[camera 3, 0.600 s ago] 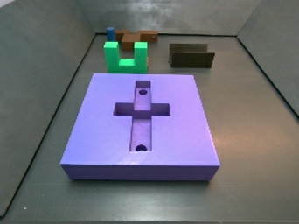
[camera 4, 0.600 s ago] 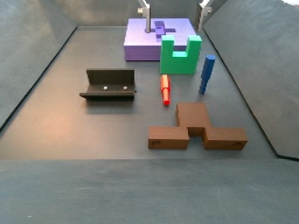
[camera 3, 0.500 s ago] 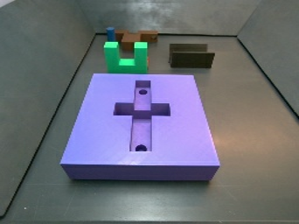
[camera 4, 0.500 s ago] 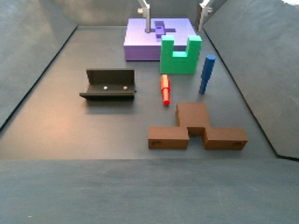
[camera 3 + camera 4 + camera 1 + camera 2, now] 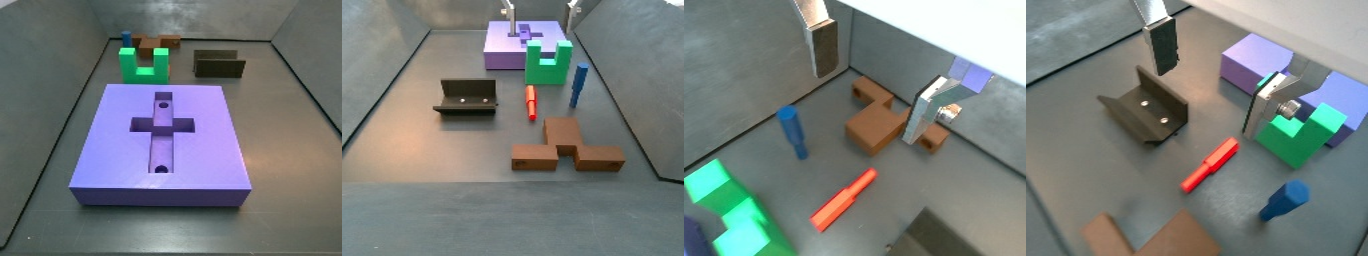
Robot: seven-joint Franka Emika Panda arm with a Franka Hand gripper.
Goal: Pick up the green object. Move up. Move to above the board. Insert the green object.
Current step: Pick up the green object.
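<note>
The green object (image 5: 143,66) stands upright on the floor just beyond the far edge of the board (image 5: 201,125). It also shows in a side view (image 5: 548,63) and in both wrist views (image 5: 724,200) (image 5: 1303,133). The board also shows in a side view (image 5: 509,48) and a wrist view (image 5: 1251,60). My gripper (image 5: 541,8) is open and empty, high above the floor, with only its fingertips showing at the top of the other side view. In both wrist views the gripper (image 5: 874,78) (image 5: 1213,72) has its jaws wide apart with nothing between them.
The fixture (image 5: 468,97) stands on the floor. A red peg (image 5: 531,101), a blue peg (image 5: 579,85) and a brown block (image 5: 565,146) lie near the green object. Grey walls ring the floor.
</note>
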